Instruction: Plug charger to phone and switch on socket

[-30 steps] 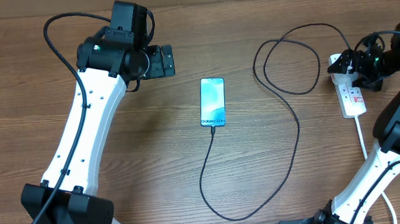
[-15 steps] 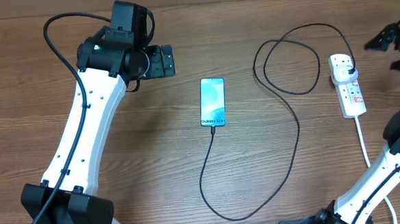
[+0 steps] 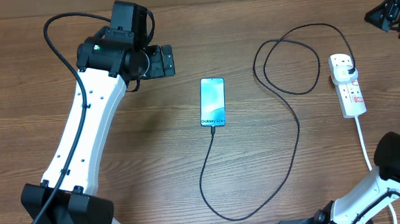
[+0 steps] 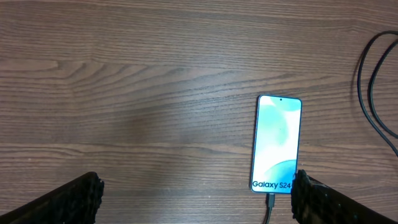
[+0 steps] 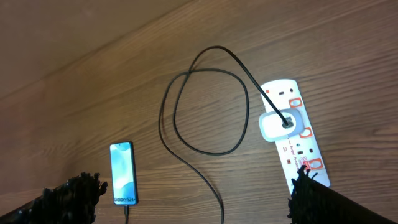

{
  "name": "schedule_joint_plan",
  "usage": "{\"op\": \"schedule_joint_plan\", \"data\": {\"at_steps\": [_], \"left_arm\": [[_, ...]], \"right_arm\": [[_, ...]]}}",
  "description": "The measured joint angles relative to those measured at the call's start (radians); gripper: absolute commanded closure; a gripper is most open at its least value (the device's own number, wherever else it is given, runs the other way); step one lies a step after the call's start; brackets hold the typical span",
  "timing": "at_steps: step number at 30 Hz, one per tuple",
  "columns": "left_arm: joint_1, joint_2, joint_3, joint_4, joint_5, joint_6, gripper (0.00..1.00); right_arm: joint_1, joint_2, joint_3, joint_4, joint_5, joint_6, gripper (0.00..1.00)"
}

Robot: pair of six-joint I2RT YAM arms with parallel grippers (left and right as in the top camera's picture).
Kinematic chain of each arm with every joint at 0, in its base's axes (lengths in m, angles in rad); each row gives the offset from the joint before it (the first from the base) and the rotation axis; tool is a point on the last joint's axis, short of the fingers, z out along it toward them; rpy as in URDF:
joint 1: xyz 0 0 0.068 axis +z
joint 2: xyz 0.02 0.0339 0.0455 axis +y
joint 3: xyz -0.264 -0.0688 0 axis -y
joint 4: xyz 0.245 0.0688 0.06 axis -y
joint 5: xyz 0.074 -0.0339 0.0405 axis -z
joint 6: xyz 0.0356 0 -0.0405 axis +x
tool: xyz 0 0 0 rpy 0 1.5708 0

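Two tools, both spread wide and holding nothing. The left tool (image 3: 160, 61) hovers with one phone (image 4: 277, 144) just ahead, to its right. The right tool (image 5: 193, 198), cut off in the overhead view, hangs well above one socket (image 5: 292, 140). One charger (image 3: 298, 131) joins phone and socket on the worktop (image 3: 154, 162). The switch positions are too small to read.

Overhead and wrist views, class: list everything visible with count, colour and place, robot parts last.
table: one, brown wood, under everything.
phone: one, black-edged, lit blue screen, table centre.
charger: one, black cable, phone's bottom edge looping to the adapter.
adapter: one, white, plugged into the socket's middle outlet.
socket: one, white, red-marked switches, right side.
left gripper: one, black, open, left of phone.
right gripper: one, black, open, far right corner.
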Motion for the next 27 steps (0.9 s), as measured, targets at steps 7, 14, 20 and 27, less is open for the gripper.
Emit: {"op": "schedule_joint_plan", "data": {"at_steps": [7, 14, 20, 27], "left_arm": [[0.0, 0.0, 0.0, 0.0, 0.0, 0.0, 0.0], [0.0, 0.0, 0.0, 0.0, 0.0, 0.0, 0.0], [0.0, 0.0, 0.0, 0.0, 0.0, 0.0, 0.0], [0.0, 0.0, 0.0, -0.001, 0.0, 0.0, 0.01]], "right_arm": [[-0.002, 0.014, 0.0, -0.001, 0.001, 0.006, 0.0], [-0.002, 0.014, 0.0, 0.0, 0.001, 0.007, 0.0], [-0.002, 0.014, 0.0, 0.0, 0.001, 0.008, 0.0], [-0.002, 0.014, 0.0, 0.0, 0.001, 0.007, 0.0]]}}
